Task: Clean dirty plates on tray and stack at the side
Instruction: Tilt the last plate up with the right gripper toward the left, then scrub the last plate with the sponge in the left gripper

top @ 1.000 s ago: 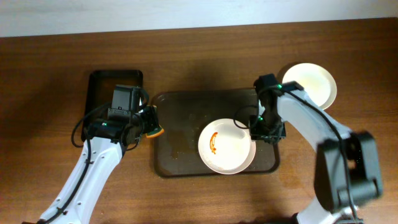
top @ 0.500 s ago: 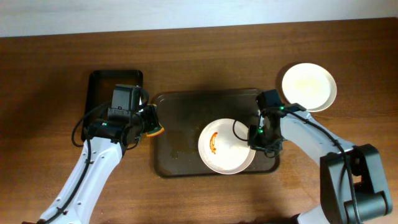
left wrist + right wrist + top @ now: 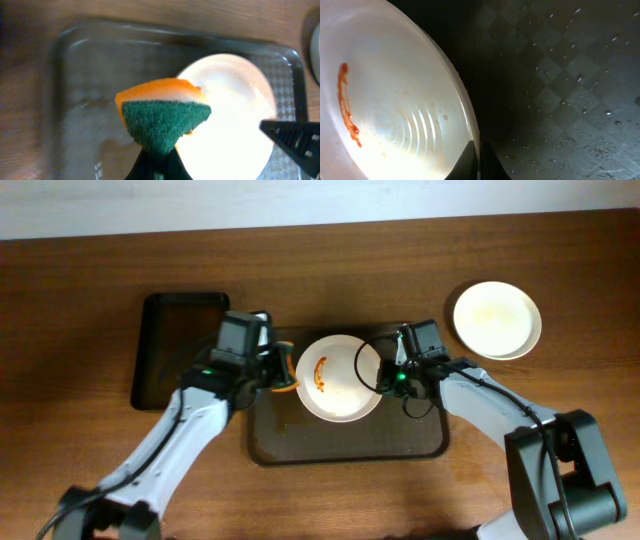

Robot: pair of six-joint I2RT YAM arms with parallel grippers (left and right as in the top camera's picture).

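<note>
Nearest the robot, the tray [image 3: 340, 445] sits mid-bench [image 3: 80, 280], its near half bare w/ textured floor; droplets [image 3: 580, 80] fleck it in the R wrist view. Over the tray's far half is the smeared plate [image 3: 345, 385], w/ an orange-red sauce streak [image 3: 347, 110] on its L side. Can't tell whether it lies flat or is lifted off the tray floor. Right end effector [image 3: 388, 377] is clamped on that plate's R rim, the edge pinched between its fingers. Left end effector [image 3: 283, 372] is at the plate's L edge, closed tight on a sponge [image 3: 162, 120] w/ green scrub face toward the wrist cam and orange foam behind. The sponge is over the plate's rim; contact w/ the plate can't be judged. Farther off, L of the tray, is a narrower black tray [image 3: 170, 350]. Far R, right beside the tray's far R corner, the clean plate [image 3: 497, 320] rests on the bench, pale w/ no smear; can't tell if it's one plate or more stacked.
</note>
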